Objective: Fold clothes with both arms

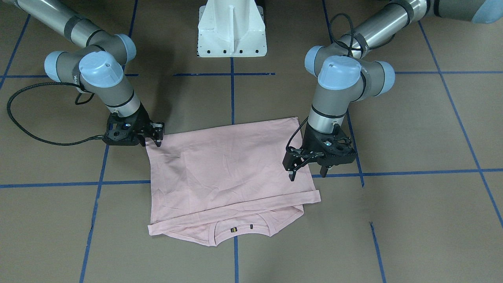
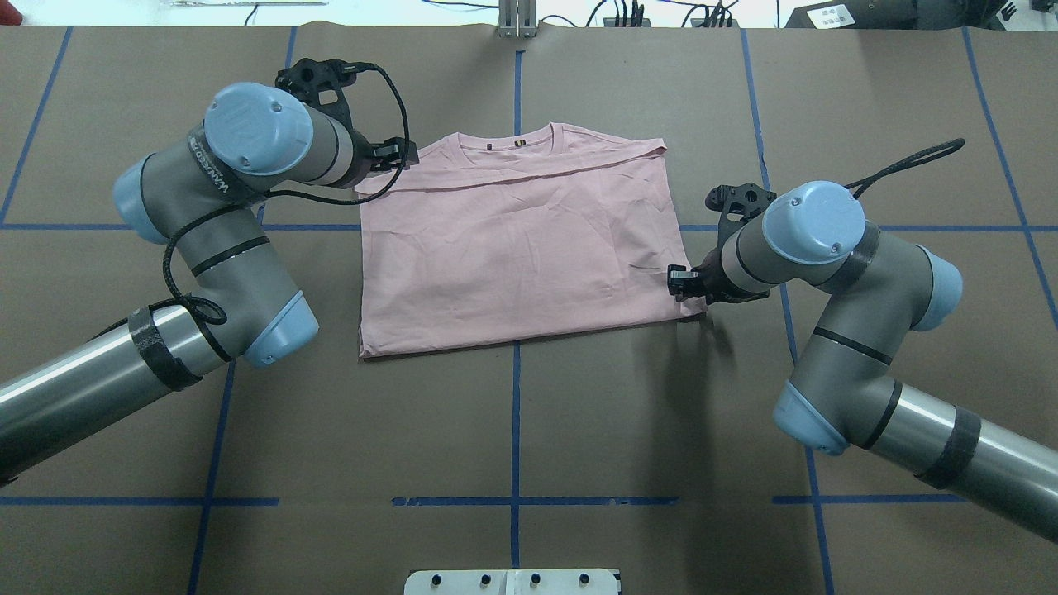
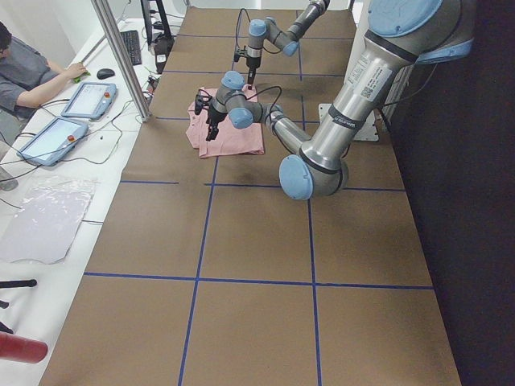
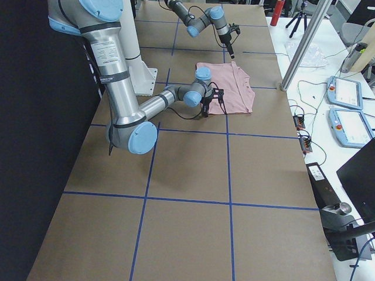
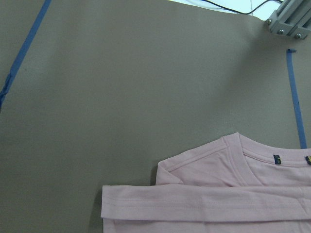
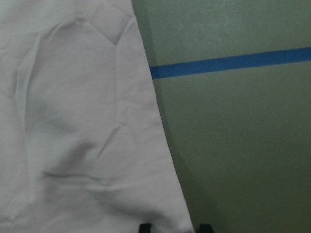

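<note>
The pale pink T-shirt [image 1: 228, 169] [image 2: 521, 248] lies flat on the brown table. It is folded across, plain side up, with the collar [image 1: 239, 230] on the side away from the robot. My left gripper [image 1: 307, 173] [image 2: 397, 153] hangs open over the shirt's left edge near the collar end, with nothing between its fingers. The left wrist view shows the collar and the folded hem [image 5: 204, 201], but no fingers. My right gripper [image 1: 158, 135] [image 2: 679, 283] sits low at the shirt's near right corner. There its fingertips [image 6: 145, 227] stand apart, with the shirt's edge [image 6: 160, 145] lying flat between them.
The white pedestal base [image 1: 232, 29] stands at the robot's side of the table. Blue tape lines [image 2: 516, 430] cross the brown surface. A person [image 3: 32, 72] sits at a white side table with tablets [image 3: 52, 137], behind an aluminium post [image 3: 121, 56].
</note>
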Robot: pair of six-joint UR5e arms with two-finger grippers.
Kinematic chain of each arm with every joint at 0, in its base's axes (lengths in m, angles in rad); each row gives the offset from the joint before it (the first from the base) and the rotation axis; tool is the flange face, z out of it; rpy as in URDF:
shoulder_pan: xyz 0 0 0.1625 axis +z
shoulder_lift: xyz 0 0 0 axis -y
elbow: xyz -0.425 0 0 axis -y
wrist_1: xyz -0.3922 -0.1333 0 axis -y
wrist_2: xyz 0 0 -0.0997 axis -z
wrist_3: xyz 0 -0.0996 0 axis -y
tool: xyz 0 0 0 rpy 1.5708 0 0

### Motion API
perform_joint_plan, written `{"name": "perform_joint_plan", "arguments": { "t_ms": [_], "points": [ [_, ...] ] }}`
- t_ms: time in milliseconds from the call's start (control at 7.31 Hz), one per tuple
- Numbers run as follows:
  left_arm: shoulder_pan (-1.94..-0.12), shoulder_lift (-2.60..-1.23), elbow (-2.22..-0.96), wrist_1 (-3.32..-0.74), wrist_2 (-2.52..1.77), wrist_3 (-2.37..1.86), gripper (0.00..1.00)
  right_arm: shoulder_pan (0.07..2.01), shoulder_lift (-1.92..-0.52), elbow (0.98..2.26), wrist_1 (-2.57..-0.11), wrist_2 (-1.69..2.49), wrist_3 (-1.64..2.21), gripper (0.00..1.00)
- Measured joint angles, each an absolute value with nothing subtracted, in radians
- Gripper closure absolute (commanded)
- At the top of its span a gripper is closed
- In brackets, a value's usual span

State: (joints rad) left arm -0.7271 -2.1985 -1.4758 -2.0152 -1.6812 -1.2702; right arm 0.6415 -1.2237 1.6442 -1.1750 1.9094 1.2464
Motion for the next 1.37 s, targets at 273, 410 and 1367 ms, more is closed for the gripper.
{"name": "perform_joint_plan", "arguments": {
  "t_ms": [273, 410, 1367],
  "points": [
    [-0.727, -2.196, -1.476, -2.016, -1.681, -1.27, 0.0, 0.646, -1.232, 1.658, -1.175, 1.914, 1.245, 1.0],
    [-0.727, -2.196, -1.476, -2.015, -1.681, -1.27, 0.0, 0.642, -1.253, 1.689, -1.176, 1.918, 1.244, 1.0],
    [-0.723, -2.195, -1.477, -2.014, -1.68, -1.274, 0.0, 0.193, -1.572, 2.076, -1.181, 1.925, 1.387, 0.64]
  ]
}}
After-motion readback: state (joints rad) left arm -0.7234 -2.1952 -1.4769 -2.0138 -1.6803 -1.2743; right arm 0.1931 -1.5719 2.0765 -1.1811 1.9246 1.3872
